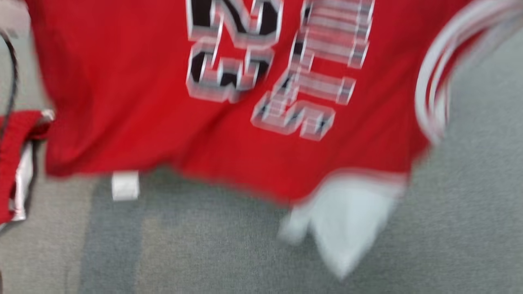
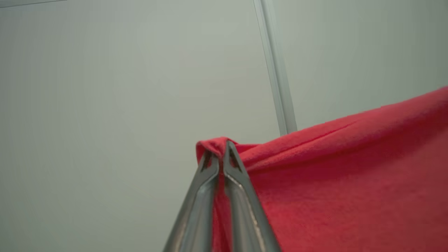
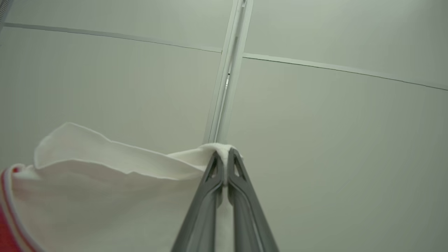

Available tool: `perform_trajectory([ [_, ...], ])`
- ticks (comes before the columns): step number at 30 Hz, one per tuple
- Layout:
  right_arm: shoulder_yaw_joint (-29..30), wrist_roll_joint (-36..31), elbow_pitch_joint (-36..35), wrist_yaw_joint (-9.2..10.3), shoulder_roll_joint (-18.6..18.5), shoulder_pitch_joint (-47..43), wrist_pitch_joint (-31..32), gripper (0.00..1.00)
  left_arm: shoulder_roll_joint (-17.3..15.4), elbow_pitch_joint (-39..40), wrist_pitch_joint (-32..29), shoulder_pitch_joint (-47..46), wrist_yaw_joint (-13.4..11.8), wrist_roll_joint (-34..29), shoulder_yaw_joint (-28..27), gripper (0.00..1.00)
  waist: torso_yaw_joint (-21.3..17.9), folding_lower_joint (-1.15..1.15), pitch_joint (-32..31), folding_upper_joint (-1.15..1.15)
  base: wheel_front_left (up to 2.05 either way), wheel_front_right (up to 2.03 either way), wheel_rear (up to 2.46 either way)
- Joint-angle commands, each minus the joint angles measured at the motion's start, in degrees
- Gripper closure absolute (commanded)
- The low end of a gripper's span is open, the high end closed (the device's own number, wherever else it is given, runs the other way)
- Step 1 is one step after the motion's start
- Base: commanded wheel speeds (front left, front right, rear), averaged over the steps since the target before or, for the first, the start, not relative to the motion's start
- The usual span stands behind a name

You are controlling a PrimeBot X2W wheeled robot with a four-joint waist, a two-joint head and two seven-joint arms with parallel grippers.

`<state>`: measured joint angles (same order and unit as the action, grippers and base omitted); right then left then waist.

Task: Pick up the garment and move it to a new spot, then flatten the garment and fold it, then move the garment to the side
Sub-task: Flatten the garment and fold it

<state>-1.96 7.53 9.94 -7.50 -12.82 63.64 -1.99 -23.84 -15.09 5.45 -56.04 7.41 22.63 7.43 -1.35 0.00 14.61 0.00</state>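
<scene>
garment [image 1: 122, 102] clamped between the tips of the fingers [image 2: 204, 185] of left gripper [image 2: 221, 154] and right gripper [image 3: 224, 159]

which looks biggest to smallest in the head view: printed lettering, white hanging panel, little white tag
1. printed lettering, cut off at the top edge
2. white panel hanging below the red garment
3. white tag
Blurred, but the gaps are plain.

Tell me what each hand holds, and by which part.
Both hold the garment: the left hand pinches a bunched red edge, the right hand pinches a white edge.
</scene>
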Motion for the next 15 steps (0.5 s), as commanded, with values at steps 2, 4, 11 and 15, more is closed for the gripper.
perform_trajectory([
  [2, 0.7, -2.7, 3.3, 0.02, -0.2, 7.0, -1.3, 1.0, -0.5, -3.4, 1.8, -5.6, -0.3, -1.5, 0.1, 1.0, 0.4, 0.0, 8.7, 0.0, 0.0, 0.0, 0.0],
  [4, 1.3, -5.2, 6.5, 0.02, -0.4, 13.1, -2.6, 1.0, -0.9, -6.6, 3.4, -10.4, -0.4, -2.2, 0.0, 1.0, 0.3, 0.0, 10.4, 0.0, 0.0, 0.0, 0.0],
  [11, 5.8, -9.6, 18.0, 0.16, 0.3, 22.7, -6.9, 1.0, -2.5, -19.3, 6.9, -20.4, -0.4, -3.7, 0.8, 1.0, -0.5, 0.0, 12.6, 0.0, 0.0, 0.0, 0.0],
  [15, 6.8, -9.2, 22.1, 0.23, 1.4, 17.3, -9.3, 1.0, -1.6, -25.9, 8.2, -17.3, -0.3, -2.1, 1.3, 1.0, -1.1, 0.0, 14.5, 0.0, 0.0, 0.0, 0.0],
])
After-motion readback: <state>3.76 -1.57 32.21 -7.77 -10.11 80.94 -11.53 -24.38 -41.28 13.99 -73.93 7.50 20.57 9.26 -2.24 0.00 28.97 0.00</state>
